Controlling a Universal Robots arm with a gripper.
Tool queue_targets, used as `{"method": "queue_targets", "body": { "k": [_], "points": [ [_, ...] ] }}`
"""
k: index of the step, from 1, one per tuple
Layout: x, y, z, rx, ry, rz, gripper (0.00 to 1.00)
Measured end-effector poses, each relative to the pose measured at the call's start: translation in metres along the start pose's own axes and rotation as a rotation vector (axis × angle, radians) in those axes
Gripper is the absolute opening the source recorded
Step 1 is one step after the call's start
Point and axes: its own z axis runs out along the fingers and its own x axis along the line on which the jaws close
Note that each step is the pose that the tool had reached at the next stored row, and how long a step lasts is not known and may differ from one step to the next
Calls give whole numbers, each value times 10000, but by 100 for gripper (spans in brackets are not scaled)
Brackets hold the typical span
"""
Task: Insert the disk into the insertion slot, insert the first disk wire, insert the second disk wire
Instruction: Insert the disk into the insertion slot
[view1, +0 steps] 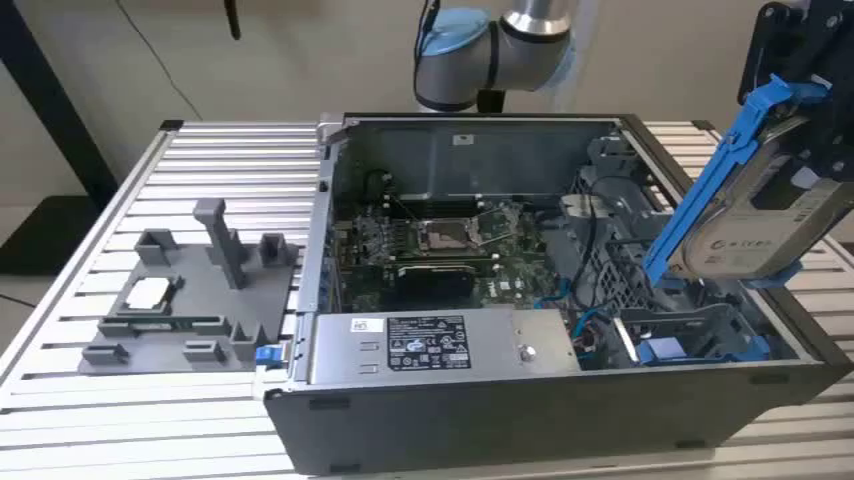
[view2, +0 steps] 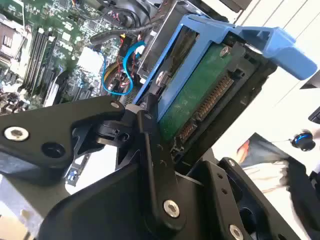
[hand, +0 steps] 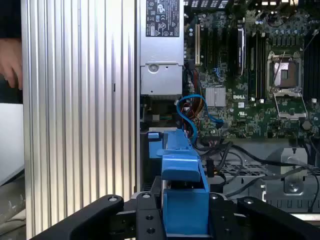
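Note:
My gripper (view1: 809, 165) is shut on the disk (view1: 761, 215), a silver-grey drive in a bright blue carrier frame. The disk hangs tilted above the open computer case's side at the exterior view's right. In the second wrist view the disk (view2: 197, 92) shows its green board and connector, clamped between the black fingers (view2: 146, 131). In the first wrist view the blue carrier (hand: 181, 172) sits between the gripper (hand: 185, 220) pads. The insertion slot (view1: 694, 338), a grey bay with blue clips, lies below the disk. A blue disk wire (hand: 192, 106) loops loose beside the bay.
The case (view1: 534, 420) rests on a slatted aluminium table (view1: 200, 430). A grey labelled power-supply box (view1: 441, 345) fills its front; the motherboard (view1: 441, 240) lies behind. A grey fixture (view1: 187, 300) stands at the exterior view's left. A person's hand (hand: 10, 60) shows beyond the table.

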Motion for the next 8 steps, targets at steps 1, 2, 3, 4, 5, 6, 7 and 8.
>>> {"method": "queue_targets", "body": {
  "k": [1, 2, 3, 4, 5, 6, 7, 8],
  "points": [
    [0, 0, 0, 0, 0, 0, 33],
    [0, 0, 0, 0, 0, 0, 33],
    [0, 0, 0, 0, 1, 0, 33],
    [0, 0, 0, 0, 0, 0, 33],
    [0, 0, 0, 0, 0, 0, 33],
    [0, 0, 0, 0, 0, 0, 33],
    [0, 0, 0, 0, 1, 0, 33],
    [0, 0, 0, 0, 0, 0, 33]
  ]
}}
